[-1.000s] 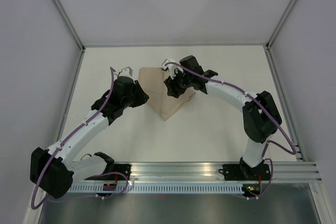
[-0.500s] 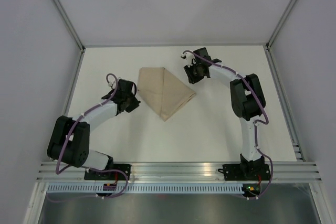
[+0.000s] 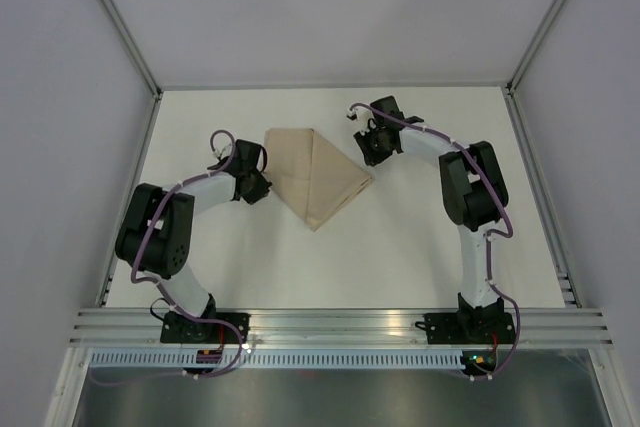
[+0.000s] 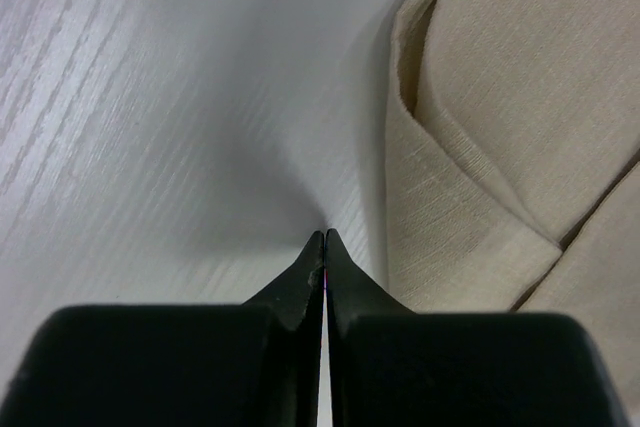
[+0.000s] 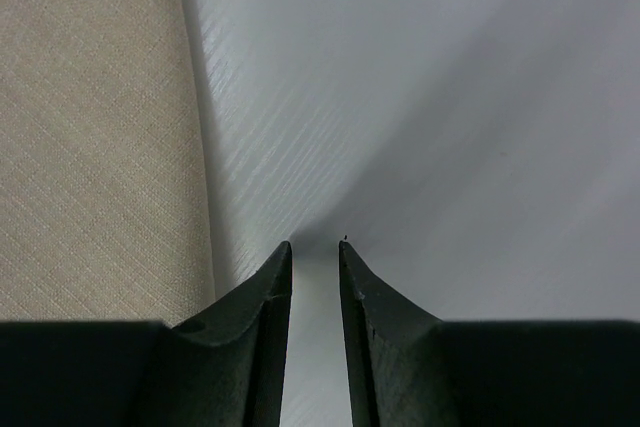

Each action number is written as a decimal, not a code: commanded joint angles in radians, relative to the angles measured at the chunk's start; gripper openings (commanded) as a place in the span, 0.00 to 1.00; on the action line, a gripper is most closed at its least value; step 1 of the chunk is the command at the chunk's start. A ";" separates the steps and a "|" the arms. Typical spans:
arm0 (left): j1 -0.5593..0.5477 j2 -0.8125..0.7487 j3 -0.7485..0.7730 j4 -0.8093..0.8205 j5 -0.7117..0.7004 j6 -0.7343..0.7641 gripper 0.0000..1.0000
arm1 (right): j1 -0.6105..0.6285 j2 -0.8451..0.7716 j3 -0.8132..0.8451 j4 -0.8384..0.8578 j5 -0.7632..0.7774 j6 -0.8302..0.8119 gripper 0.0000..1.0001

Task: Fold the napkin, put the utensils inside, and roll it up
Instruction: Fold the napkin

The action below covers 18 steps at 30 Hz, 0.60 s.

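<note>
The napkin (image 3: 315,175) is lying flat on the table (image 3: 420,237), folded into a five-sided shape, and it is sitting between the two grippers. No utensils are showing in any view, so I judge the task is only at the folding step.

The left gripper (image 4: 325,237) is hanging low over bare table with its fingers pressed together and holding nothing. The napkin is just to the right of its tips and a little ahead of them, not touching them. The right gripper (image 5: 315,245) is also empty. Its fingers are standing a narrow slit apart, and the napkin edge is running just to their left. Each gripper is sitting at one side edge of the cloth, probably so that each one can take its own side for a further fold.

The cloth is beige and woven, and the crossing threads are showing clearly in the right wrist view. In the left wrist view the layers are overlapping, with a hemmed edge and one small pocket where the upper layer is lifting. The table is white with a fine wood-like grain. The fingers are black, smooth and tapering to thin points.
</note>
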<state>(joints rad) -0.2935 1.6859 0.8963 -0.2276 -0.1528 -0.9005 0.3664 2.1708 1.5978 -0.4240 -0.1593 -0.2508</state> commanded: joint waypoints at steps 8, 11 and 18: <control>0.002 0.143 0.150 -0.033 0.025 0.060 0.02 | 0.049 -0.106 -0.110 -0.028 -0.009 -0.054 0.29; 0.002 0.173 0.188 -0.045 0.041 0.106 0.02 | 0.069 -0.140 -0.162 -0.022 -0.013 -0.073 0.29; 0.002 0.239 0.282 -0.095 0.082 0.202 0.02 | 0.105 -0.218 -0.269 -0.024 -0.022 -0.113 0.27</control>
<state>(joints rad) -0.2932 1.8774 1.1385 -0.2615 -0.1047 -0.7891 0.4576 2.0094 1.3666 -0.4240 -0.1715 -0.3355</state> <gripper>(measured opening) 0.025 0.275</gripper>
